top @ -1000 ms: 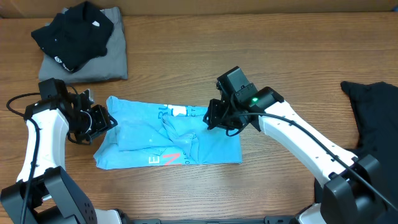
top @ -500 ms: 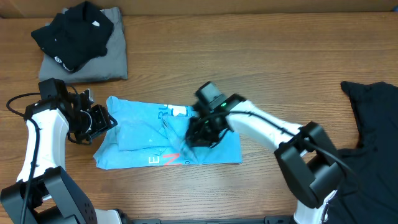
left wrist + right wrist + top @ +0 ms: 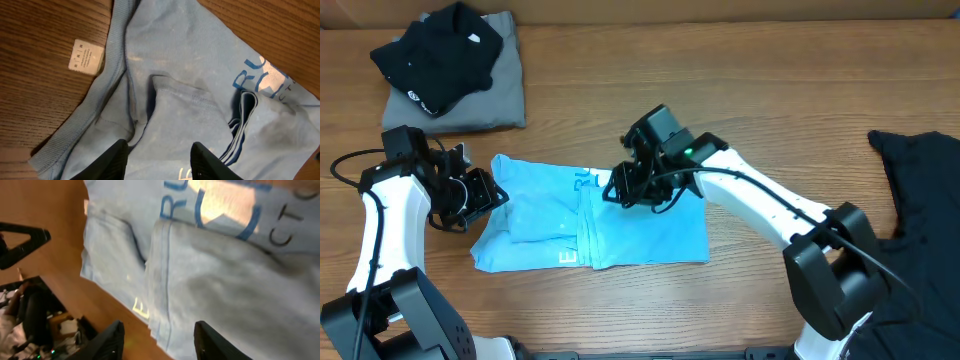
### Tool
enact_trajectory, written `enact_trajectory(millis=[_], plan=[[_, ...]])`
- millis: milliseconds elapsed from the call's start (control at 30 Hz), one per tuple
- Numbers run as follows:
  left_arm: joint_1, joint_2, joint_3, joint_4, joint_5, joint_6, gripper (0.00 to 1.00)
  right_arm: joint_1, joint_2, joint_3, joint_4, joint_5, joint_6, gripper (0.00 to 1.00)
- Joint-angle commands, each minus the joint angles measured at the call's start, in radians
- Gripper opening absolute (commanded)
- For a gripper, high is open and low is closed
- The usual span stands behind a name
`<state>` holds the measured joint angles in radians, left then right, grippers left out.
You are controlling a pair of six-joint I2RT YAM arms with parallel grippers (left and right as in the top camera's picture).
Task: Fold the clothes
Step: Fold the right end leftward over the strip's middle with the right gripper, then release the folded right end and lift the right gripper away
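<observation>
The blue T-shirt lies half folded; right fingers are spread and empty above it, left fingers spread at its edge. Next, probably, pinch the left side.

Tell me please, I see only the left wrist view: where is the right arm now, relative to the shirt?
Observer: The right end effector is above the top edge of the light blue T-shirt, near its middle.
Operator: Are other clothes around?
Observer: Yes. A black garment lies on a folded grey garment at the far left.
Operator: Is anything at the right side?
Observer: A second black garment lies at the right edge, apart from the T-shirt.
</observation>
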<state>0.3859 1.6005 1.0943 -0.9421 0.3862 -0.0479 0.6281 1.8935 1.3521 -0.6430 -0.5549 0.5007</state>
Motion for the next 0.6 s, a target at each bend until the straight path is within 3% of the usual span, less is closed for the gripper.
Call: enact_trajectory(millis=[0, 167, 300, 433, 567], plan=[[-0.007, -0.002, -0.006, 0.004, 0.015, 0.022, 0.44, 0.029, -0.03, 0.008, 0.021, 0.067, -0.003, 0.51], [-0.007, -0.002, -0.006, 0.0, 0.015, 0.022, 0.44, 0.072, -0.001, 0.008, 0.08, 0.168, -0.003, 0.5], [-0.007, -0.002, -0.006, 0.002, 0.015, 0.022, 0.45, 0.083, 0.045, 0.008, 0.14, 0.248, -0.005, 0.64], [-0.007, -0.002, -0.006, 0.004, 0.015, 0.022, 0.45, 0.084, 0.11, 0.008, 0.249, 0.248, -0.091, 0.74], [-0.007, -0.002, -0.006, 0.004, 0.02, 0.022, 0.45, 0.084, 0.161, 0.008, 0.325, 0.248, -0.219, 0.74]])
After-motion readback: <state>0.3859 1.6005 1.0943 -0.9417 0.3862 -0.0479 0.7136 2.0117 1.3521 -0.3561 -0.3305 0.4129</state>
